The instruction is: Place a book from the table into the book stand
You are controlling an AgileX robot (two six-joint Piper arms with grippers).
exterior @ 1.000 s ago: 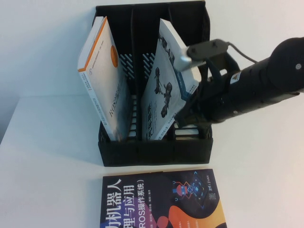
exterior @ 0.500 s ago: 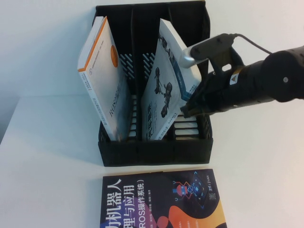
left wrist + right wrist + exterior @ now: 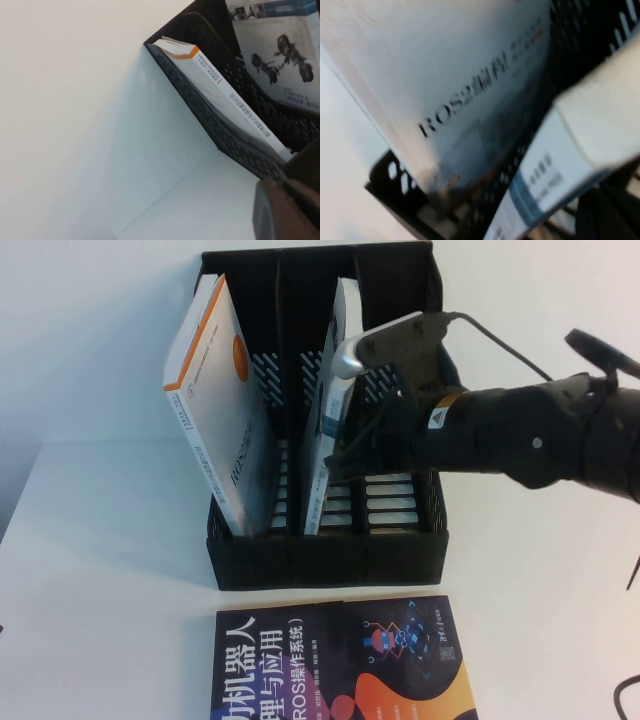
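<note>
Standing almost upright on its bottom edge in the middle compartment of the stand [image 3: 325,560], the book [image 3: 333,405] runs its long axis from the stand's floor up toward the back wall, with only its narrow edge and blue-grey strip facing the high camera. Its cover hardly shows from above; the left wrist view catches part of it [image 3: 280,55], cut off by the frame and screened low down by the stand's mesh [image 3: 235,145].

A thick book [image 3: 215,410] with an orange band leans in the left compartment. A dark book [image 3: 340,660] lies flat on the table [image 3: 100,600] in front of the stand, its lower part out of frame.

From the right, the right arm reaches across the right compartment, roughly level, wrist camera on top. The right gripper [image 3: 335,462] sits about halfway up the book's right face, its fingers together; whether it actually touches the book is hard to make out.

Only a dark blurred corner of the left gripper [image 3: 287,210] shows, off to the stand's left, and I cannot tell its state.
</note>
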